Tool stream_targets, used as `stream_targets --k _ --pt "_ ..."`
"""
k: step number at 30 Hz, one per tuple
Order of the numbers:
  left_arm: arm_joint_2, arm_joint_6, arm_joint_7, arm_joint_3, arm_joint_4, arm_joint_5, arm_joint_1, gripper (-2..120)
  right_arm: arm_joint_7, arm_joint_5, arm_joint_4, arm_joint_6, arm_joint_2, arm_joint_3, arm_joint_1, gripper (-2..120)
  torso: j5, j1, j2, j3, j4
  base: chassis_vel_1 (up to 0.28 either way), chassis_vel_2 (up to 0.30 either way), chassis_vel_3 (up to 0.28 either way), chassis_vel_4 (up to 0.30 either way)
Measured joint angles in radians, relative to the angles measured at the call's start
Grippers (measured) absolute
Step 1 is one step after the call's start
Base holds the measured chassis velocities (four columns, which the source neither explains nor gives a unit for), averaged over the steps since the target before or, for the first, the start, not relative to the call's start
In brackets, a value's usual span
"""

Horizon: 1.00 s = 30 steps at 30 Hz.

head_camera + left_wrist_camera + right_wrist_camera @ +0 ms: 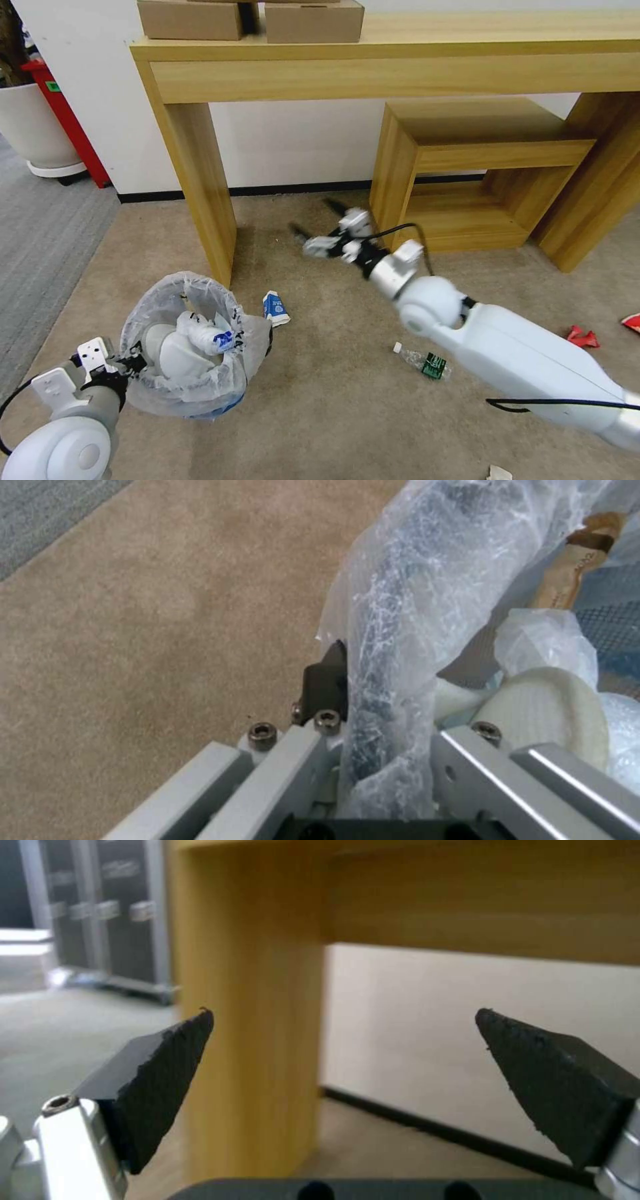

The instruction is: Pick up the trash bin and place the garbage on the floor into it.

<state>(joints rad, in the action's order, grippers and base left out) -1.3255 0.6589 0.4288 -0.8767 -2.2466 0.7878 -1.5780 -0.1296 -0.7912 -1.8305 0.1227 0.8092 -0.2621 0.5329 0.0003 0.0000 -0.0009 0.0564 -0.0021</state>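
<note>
The left gripper (363, 715) is pinching the bagged rim of the trash bin (190, 347), its dark finger (325, 680) pressing the crinkled plastic liner from outside while the opposite finger is sitting inside among the litter already collected there, so it is closed on the rim. In the head view the bin is sitting low at the robot's left, tilted toward the camera, close to the leg of the wooden table (200, 180), with white crumpled paper and a blue-white wrapper lying inside. The right gripper (319, 223) is reaching out over the beige carpet (320, 400) toward the table leg and wall, its two black fingers (160, 1065) spread wide apart and holding nothing. Garbage is waiting on the floor: a blue-white carton (275, 309) just beside the bin, a green-label plastic bottle (423, 361) lying under the right forearm, red wrappers (582, 337) further to the right, and a white scrap (497, 473) near the bottom edge. The grip appears to be mostly on slick bag film, so the bin could be slipping or twisting if lifted, spilling its contents. The right gripper is also pointing past the carton and bottle, so any descent from here risks missing them or knocking the table leg.
</note>
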Motion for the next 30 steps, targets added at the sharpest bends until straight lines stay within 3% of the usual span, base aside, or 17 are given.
stream_targets --k 2,5,6,14,23,30 --pt "0.000 -0.003 -0.004 -0.002 -0.003 -0.008 -0.006 1 -0.030 0.007 -0.024 -0.015 -0.008 0.093 0.061 100 -0.0003 0.000 0.000 0.000 -0.0005 0.000 0.000 0.000 0.000" --pt "-0.006 -0.008 -0.010 -0.011 -0.010 -0.021 -0.020 1 -0.059 0.025 -0.030 -0.016 -0.004 0.145 0.097 100 -0.0002 0.000 0.000 0.000 -0.0006 0.000 0.000 0.000 0.000" --pt "-0.012 -0.014 -0.012 -0.019 -0.020 -0.029 -0.034 1 -0.078 0.056 -0.037 -0.016 0.005 0.203 0.144 100 0.0000 0.000 0.000 0.000 0.0005 0.000 0.000 0.000 0.000" --pt "-0.015 -0.017 -0.016 -0.021 -0.033 -0.045 -0.048 1 -0.185 0.099 -0.085 -0.069 0.006 0.408 0.359 100 0.0000 0.000 0.000 0.000 -0.0002 0.000 0.000 0.000 0.000" --pt "-0.012 -0.019 -0.019 -0.016 -0.037 -0.075 -0.054 1 -0.278 0.120 -0.113 -0.132 0.015 0.567 0.501 100 -0.0001 0.000 0.000 0.000 -0.0001 0.000 0.000 0.000 0.000" --pt "-0.003 -0.026 -0.033 -0.014 -0.030 -0.112 -0.061 1 -0.325 0.178 -0.127 -0.143 0.074 0.666 0.613 100 -0.0003 0.000 0.000 0.000 0.0000 0.000 0.000 0.000 0.000"
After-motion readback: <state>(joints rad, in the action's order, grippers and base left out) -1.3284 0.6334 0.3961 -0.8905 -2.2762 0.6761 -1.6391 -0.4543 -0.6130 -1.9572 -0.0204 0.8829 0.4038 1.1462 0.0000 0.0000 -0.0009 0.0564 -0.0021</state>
